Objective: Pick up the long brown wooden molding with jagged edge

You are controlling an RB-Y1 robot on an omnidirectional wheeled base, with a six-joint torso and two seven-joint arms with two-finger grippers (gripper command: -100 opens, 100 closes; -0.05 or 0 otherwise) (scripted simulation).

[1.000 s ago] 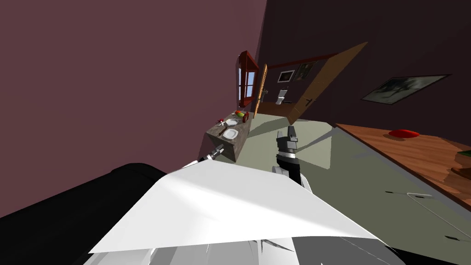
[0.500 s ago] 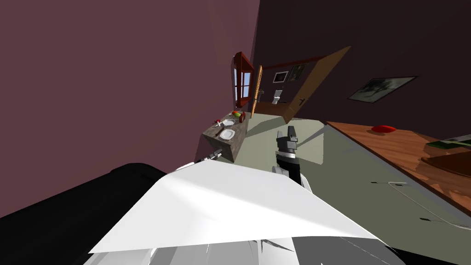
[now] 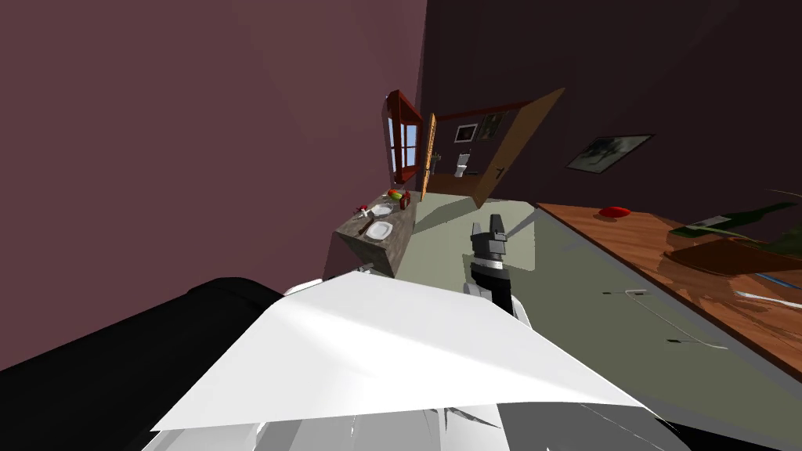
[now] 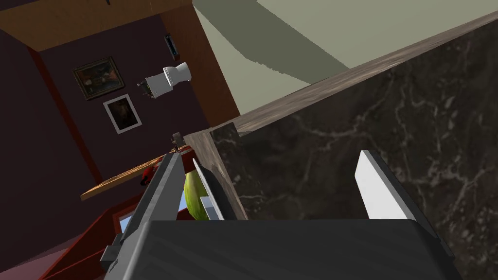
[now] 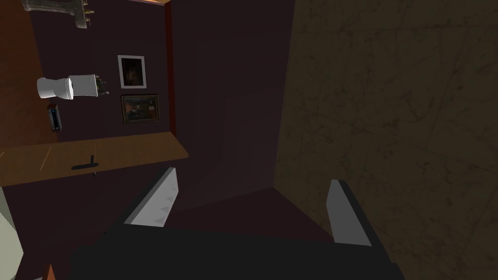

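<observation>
Left gripper point(image 4: 279, 158) spread, empty, close to dark veined stone counter point(image 4: 364, 97) with round white plates point(image 3: 379, 230); right gripper point(image 3: 493, 225) likewise parted. Far behind, brown door leaf nearly edge-on between window point(image 3: 399, 133) and other door point(image 3: 517, 149)

my left claw point(image 4: 287, 194) faces the dark marbled side of a small table point(image 3: 360, 252). on its top, beyond the claw, lie two white plates point(image 3: 380, 230), then fruit point(image 3: 395, 193) and a red box-shaped thing at the far end. well off to the right of my right claw point(image 3: 495, 225), a wooden table point(image 3: 626, 239) carries a red dish point(image 3: 615, 211).
</observation>
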